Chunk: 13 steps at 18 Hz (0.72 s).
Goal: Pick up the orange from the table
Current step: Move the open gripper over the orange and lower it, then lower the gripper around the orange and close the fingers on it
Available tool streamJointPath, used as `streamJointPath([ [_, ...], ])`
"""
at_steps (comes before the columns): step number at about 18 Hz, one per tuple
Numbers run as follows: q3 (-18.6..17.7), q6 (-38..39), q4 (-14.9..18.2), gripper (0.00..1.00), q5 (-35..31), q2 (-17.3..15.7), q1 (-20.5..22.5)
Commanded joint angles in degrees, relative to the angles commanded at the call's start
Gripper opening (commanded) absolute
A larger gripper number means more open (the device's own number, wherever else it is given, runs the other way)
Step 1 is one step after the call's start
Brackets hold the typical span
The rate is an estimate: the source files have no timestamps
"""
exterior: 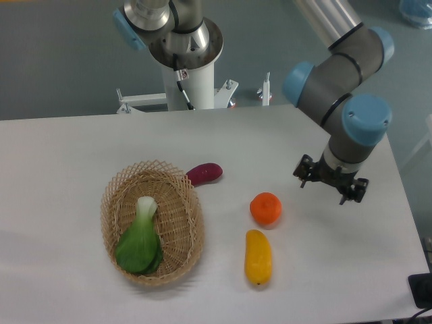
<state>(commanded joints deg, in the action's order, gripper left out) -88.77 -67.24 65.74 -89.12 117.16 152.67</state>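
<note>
Orange (266, 208): small, round, bright, slightly flattened, resting on white surface (67, 155). Claw (330, 181) at its 2 o'clock, apart, holding nothing; jaws wide open.

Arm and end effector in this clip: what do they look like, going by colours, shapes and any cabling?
The arm is built from smooth grey cylindrical segments with light-blue round caps at the joints. Its base column is white, with a thin black cable running down it. The end effector is a small black, angular unit with short dark fingers; finer detail is too small to tell. No markings are legible.
</note>
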Motion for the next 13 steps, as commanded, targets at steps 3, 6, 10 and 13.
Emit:
streamJointPath([
  [3, -1.93, 0.0, -0.09, 1.0, 0.18, -0.44, -0.7],
  [6, -2.03, 2.63, -0.17, 1.0, 0.09, 0.17, -2.46],
  [10, -2.03, 4.04, -0.17, 1.0, 0.09, 0.88, -4.39],
  [13, -2.29, 6.41, -0.35, 1.0, 0.0, 1.49, -5.54],
])
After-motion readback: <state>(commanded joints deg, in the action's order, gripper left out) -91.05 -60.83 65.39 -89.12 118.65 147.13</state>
